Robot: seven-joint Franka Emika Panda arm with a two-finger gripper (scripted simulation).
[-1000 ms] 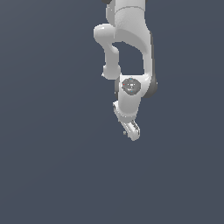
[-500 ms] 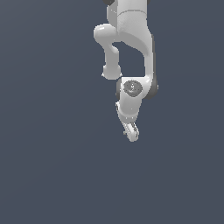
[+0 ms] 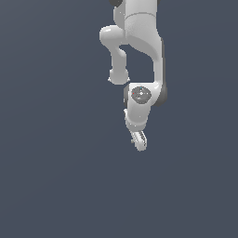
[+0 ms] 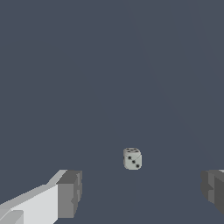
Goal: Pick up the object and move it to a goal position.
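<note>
Object (image 4: 132, 159), a small pale die with dark pips, lies ahead of the gripper (image 4: 141, 192), roughly centred between its wide-spread, empty fingers (image 4: 69, 193).

the object (image 4: 132, 159) is a small pale grey-tan die with rounded corners and black pips. in the wrist view it sits alone on a plain dark grey-blue surface, upright on one face, turned so two side faces and the top show. the clearest side face shows three pips in a diagonal row. it cannot be made out in the exterior view.
</note>
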